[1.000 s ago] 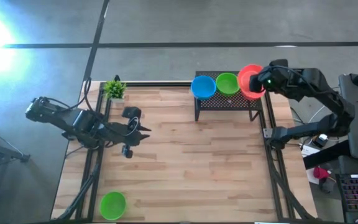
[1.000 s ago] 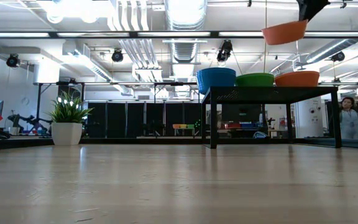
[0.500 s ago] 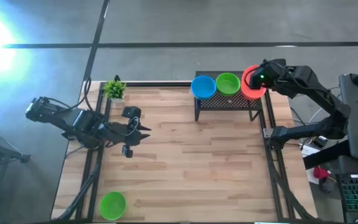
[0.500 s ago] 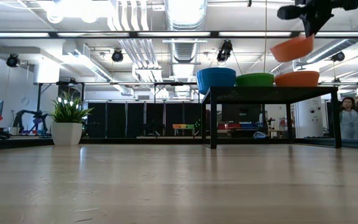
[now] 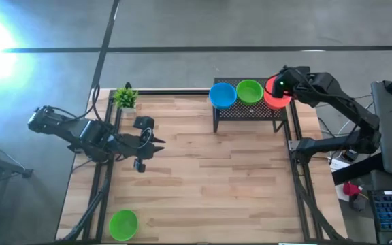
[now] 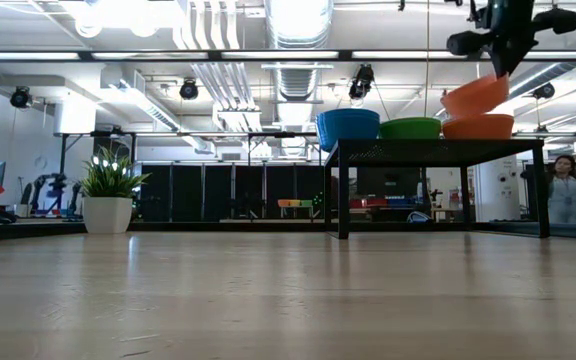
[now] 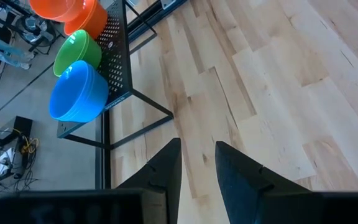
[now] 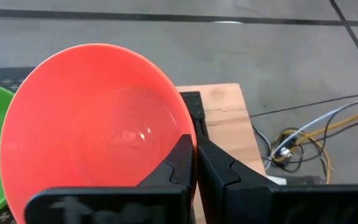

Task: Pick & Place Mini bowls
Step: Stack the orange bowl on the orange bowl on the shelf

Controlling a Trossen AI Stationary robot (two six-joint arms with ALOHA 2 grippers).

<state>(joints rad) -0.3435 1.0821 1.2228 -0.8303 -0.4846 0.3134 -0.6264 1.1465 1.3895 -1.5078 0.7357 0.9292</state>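
Note:
My right gripper [image 8: 196,157] is shut on an orange-red mini bowl [image 8: 95,124] over the right end of the black rack [image 5: 249,110]. In the low view that bowl [image 6: 476,95] is tilted just above another orange-red bowl [image 6: 478,127] standing on the rack. A green bowl [image 5: 249,90] and a blue bowl [image 5: 222,94] stand on the rack beside it. Another green bowl [image 5: 123,223] rests on the table near the near left corner. My left gripper [image 5: 156,144] waits open over the left part of the table. My right gripper pinches the orange-red bowl's rim [image 8: 189,127], one finger [image 8: 180,158] inside the bowl and one [image 8: 219,168] outside. The fingers come from above, pointing down. The bowl hangs tilted, and its low side [image 6: 448,108] meets the rim of the orange-red bowl on the rack.
A small potted plant [image 5: 125,97] stands at the table's far left corner. The rack fills the far right part of the table, with bare wood [image 5: 209,177] in the middle. Cables [image 8: 303,140] lie on the floor beyond the right edge. A person [image 6: 565,190] stands far off in the room.
My right gripper has come down toward the rack and slightly toward the table's left, and has tipped. The orange-red bowl it holds was slightly tilted and high above the rack; now it is tilted more, with its low side on the orange-red bowl standing there.

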